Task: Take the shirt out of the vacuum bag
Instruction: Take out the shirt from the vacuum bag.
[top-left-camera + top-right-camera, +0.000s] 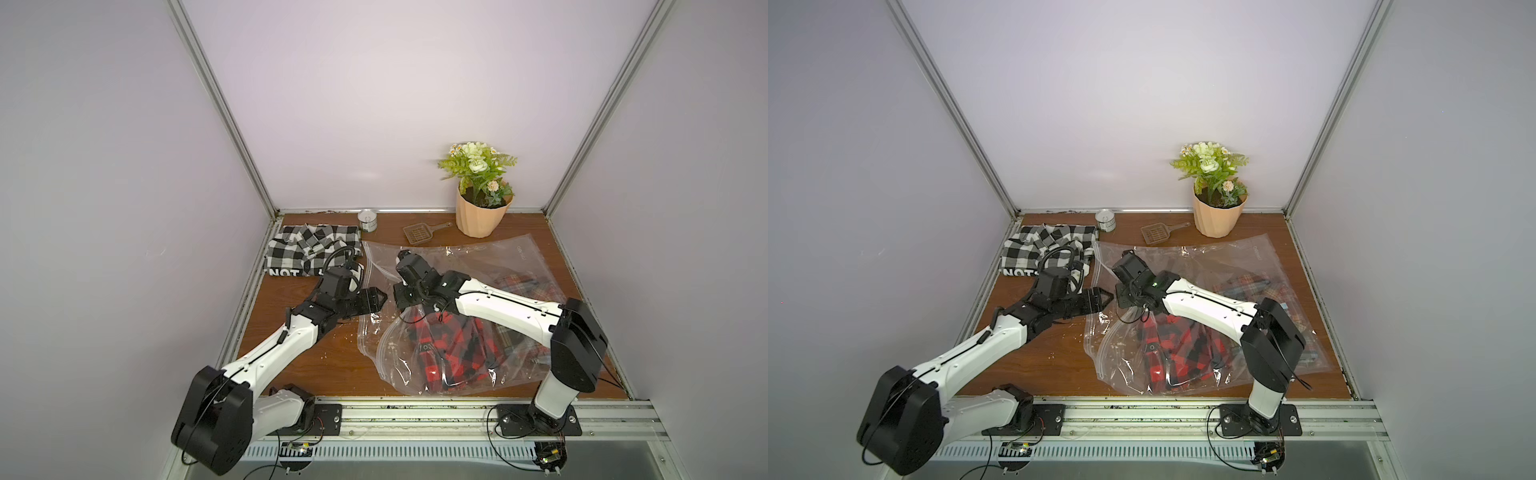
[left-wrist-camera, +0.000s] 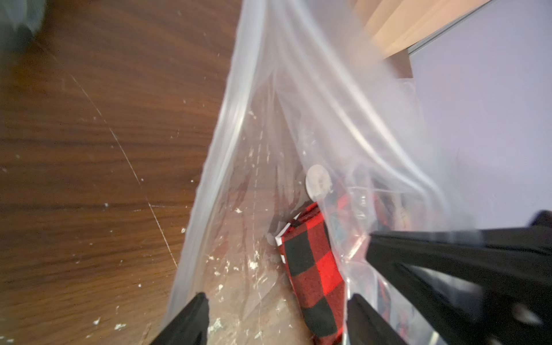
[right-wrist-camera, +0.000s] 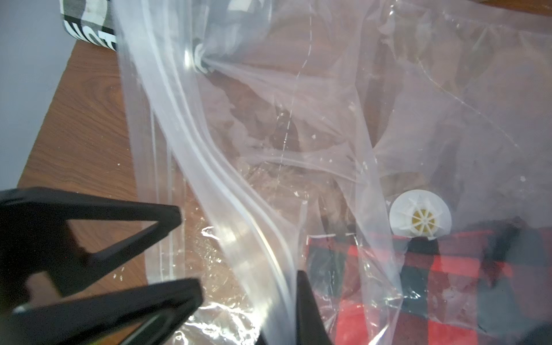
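The vacuum bag [image 1: 457,266] lies clear and crinkled over the right half of the table, with its mouth towards the left. Inside it is the shirt [image 1: 449,353], red and black checked, near the round white valve [image 3: 420,219]. My right gripper [image 3: 295,316] is shut on the bag's upper zip edge [image 3: 239,227] and holds it up off the table. My left gripper [image 2: 279,313] is open at the bag's mouth. Its fingers [image 2: 197,316] are empty and short of the shirt. In both top views the two grippers sit close together [image 1: 380,300] [image 1: 1127,305].
A black and white checked garment [image 1: 311,249] lies at the back left. A small tin [image 1: 368,220], a brown scoop [image 1: 419,232] and a potted plant [image 1: 482,216] stand along the back wall. A paler plaid cloth [image 1: 519,286] sits deeper in the bag.
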